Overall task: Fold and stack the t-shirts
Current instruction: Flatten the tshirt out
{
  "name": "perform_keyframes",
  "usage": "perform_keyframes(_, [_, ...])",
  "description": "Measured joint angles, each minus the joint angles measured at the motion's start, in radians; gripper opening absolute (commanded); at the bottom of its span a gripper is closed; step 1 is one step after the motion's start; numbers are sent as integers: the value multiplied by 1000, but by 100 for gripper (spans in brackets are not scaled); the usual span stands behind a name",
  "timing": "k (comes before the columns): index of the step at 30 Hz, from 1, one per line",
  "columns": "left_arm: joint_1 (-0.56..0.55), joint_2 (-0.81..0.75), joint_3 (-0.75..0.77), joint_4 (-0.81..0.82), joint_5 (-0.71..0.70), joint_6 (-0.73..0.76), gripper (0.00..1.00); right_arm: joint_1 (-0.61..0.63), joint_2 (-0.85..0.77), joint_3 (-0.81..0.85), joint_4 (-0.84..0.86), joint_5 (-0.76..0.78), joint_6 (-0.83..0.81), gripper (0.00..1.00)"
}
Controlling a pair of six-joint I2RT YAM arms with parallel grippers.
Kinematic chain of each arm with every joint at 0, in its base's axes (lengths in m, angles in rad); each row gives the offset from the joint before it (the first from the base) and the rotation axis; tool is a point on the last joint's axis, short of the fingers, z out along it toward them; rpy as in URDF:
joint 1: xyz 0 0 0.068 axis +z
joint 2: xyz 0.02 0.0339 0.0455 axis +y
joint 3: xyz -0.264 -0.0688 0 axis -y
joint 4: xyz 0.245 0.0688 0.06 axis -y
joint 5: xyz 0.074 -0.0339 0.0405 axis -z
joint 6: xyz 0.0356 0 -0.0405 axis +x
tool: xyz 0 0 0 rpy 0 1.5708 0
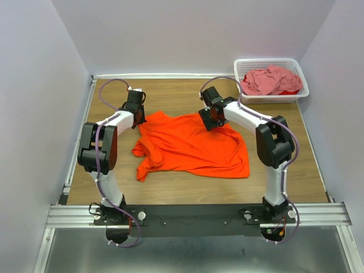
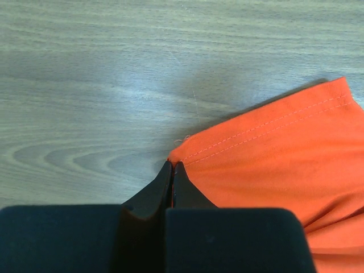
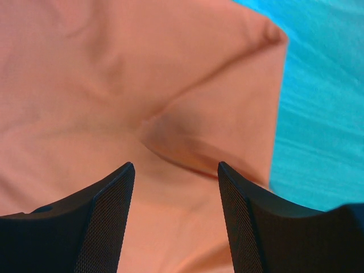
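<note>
- Orange t-shirt [image 1: 193, 148] lies crumpled mid-table, its near-left part bunched and one sleeve folded under.
- Left gripper [image 2: 172, 165] has its fingers pressed together on the very tip of a hemmed corner, at the shirt's far-left edge.
- Right gripper [image 3: 173, 168] hangs with jaws apart over a raised fold at the far-right edge, gripping nothing.
- Risk: the left bite looks thin, so a sideways pull could slip the corner free. The right could also pinch two layers and drag a crease along.
- Pink t-shirt [image 1: 267, 79] waits heaped in the white basket [image 1: 272, 61] at the far right, well apart. Nothing blocks the wooden table [image 1: 170, 91] between them.
</note>
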State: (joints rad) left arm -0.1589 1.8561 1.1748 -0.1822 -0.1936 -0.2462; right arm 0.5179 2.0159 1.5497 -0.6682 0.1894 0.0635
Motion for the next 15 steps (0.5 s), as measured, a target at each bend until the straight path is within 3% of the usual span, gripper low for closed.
perform_keyframes(11, [-1,-2,0,1,0,7,0,49,117,77,10,84,-156,66])
perform_keyframes(15, [-3,-3,0,1,0,10,0,50,126,90,12,119,-172,59])
